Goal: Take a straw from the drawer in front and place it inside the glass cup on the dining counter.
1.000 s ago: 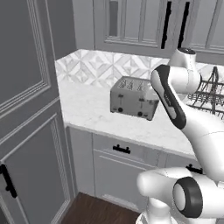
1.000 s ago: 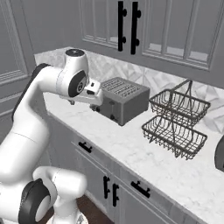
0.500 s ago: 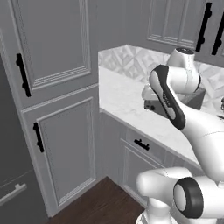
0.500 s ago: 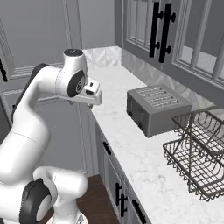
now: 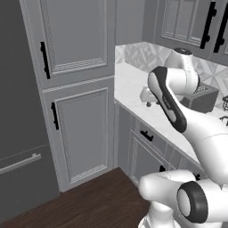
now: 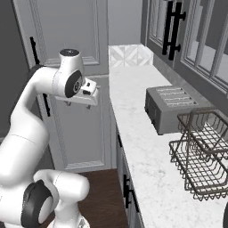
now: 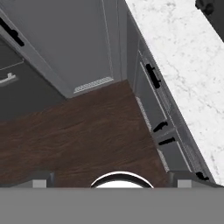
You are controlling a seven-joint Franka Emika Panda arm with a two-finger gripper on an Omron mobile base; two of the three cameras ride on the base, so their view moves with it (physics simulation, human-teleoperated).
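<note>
Because the arm is folded up with the hand tucked close to its own shoulder, the pincer (image 6: 79, 103) hangs high over the floor just past the front edge of the marble worktop (image 6: 133, 102), pointing down, a carrying posture rather than a reaching one. Its jaws stand wide apart and hold nothing. Well beneath the pincer, just under the worktop's lip, sits the drawer (image 7: 151, 85), shut flush with its black bar handle facing out over the wooden floor (image 7: 78, 140); the straw is presumably shut inside it, so nothing can be picked until that front is pulled. Beyond the pincer along the worktop stand the toaster (image 6: 171, 107) and, farther off, the wire basket (image 6: 202, 160), both well apart from the hand and no hindrance. To the pincer's other side rise the tall cabinet doors (image 5: 82, 124), fairly near, so a downward reach should keep to the worktop side. The floor below is bare, leaving room for the drawer to slide out.
</note>
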